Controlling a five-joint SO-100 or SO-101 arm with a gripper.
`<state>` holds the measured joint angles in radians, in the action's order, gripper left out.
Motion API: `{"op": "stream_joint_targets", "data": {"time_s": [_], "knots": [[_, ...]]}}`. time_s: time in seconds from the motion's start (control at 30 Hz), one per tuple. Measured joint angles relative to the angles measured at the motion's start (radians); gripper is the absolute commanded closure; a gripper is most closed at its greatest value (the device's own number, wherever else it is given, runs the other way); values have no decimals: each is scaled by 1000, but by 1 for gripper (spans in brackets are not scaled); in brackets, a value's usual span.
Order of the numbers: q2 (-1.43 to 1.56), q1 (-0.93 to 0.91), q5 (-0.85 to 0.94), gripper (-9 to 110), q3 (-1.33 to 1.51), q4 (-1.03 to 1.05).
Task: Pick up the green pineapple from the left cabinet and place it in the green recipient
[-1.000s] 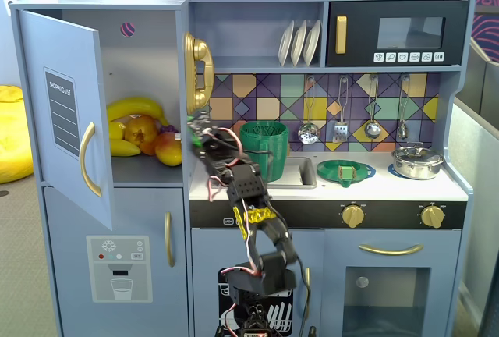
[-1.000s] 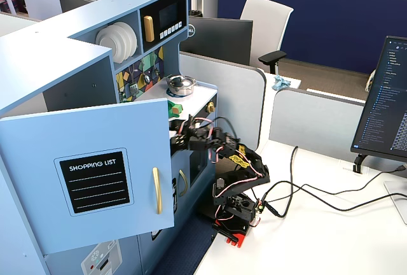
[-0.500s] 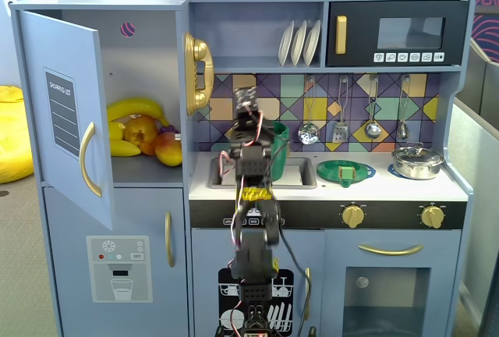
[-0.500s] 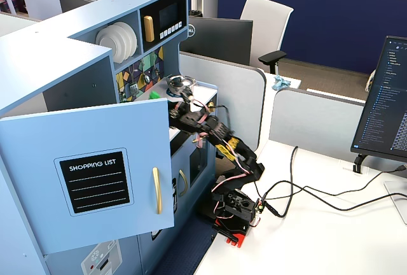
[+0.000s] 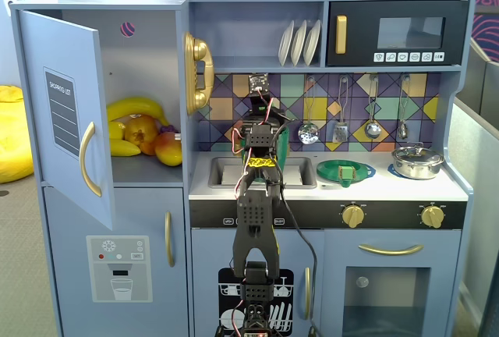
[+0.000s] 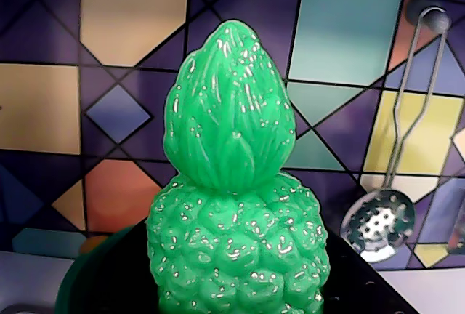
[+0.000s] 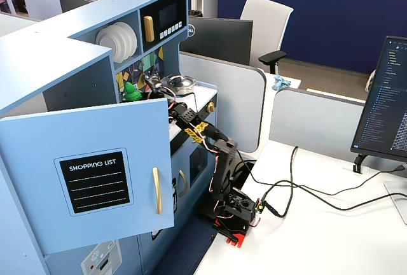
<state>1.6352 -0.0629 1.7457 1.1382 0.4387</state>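
Clearly one green pineapple, one gripper, one green recipient

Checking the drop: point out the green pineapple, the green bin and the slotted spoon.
green pineapple [image 6: 236, 256], wrist view, bumpy body.
green bin [image 6: 80, 285], wrist view, dark rim, lower left.
slotted spoon [image 6: 376, 225], wrist view, perforated bowl.

A slim black arm is seen, with yellow labels at its joints, red and white cables looped alongside, and a red base beneath.

glossy bumpy plastic green pineapple
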Motion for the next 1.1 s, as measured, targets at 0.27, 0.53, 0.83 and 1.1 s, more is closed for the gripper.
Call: {"op": "stream_joint_targets", "data": {"time_s": [0.27,0.53,0.83,1.1], "knots": [[-63,-9,40,52,-106,137],[-23,-9,28,72,-91,167],[474,18,58,102,264,368],[1002,-14,44,102,808,718]]}}
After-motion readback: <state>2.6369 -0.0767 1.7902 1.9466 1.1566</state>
